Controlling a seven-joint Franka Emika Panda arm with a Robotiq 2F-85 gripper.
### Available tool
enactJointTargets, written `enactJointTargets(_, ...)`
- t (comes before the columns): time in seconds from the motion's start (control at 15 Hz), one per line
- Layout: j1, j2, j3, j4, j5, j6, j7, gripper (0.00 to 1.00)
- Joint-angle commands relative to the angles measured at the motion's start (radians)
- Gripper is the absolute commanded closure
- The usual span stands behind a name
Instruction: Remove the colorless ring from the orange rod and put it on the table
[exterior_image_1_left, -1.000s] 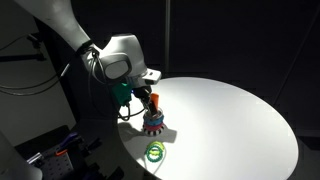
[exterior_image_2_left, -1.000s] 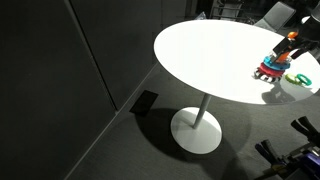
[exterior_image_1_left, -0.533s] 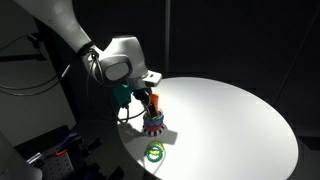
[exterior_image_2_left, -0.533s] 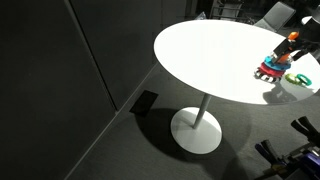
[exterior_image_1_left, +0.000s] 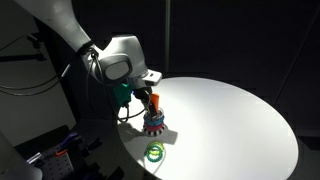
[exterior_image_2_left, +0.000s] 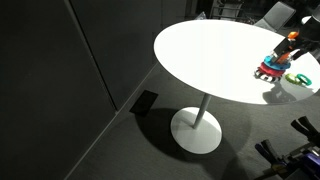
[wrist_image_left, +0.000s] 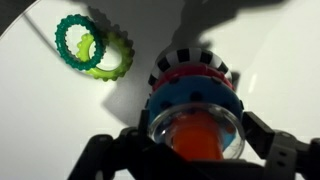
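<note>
Gripper has closed on colorless ring (wrist_image_left: 229, 128) on orange rod (wrist_image_left: 196, 142) near table (exterior_image_1_left: 230, 120) edge.

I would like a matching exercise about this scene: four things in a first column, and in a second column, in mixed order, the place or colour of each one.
Things:
1. clear ring
2. light green ring
3. orange rod
4. table

Descriptions:
a. white and round
b. upright in the middle of the stack of rings
c. around the top of the rod
d. lying flat on the table, beside the stack

Pairs: 1-c, 2-d, 3-b, 4-a.
</note>
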Motion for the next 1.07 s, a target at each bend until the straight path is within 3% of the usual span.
enactJointTargets(0.0,0.013,-0.068,-0.008,0.002,-0.016,-0.058,0.018,0.34)
enactJointTargets(0.6,-0.016,-0.235,0.021,0.002,-0.005,-0.195,0.005,0.34)
enactJointTargets(1.0,-0.047,-0.279,0.018,0.025,0.012,-0.215,0.004,0.34)
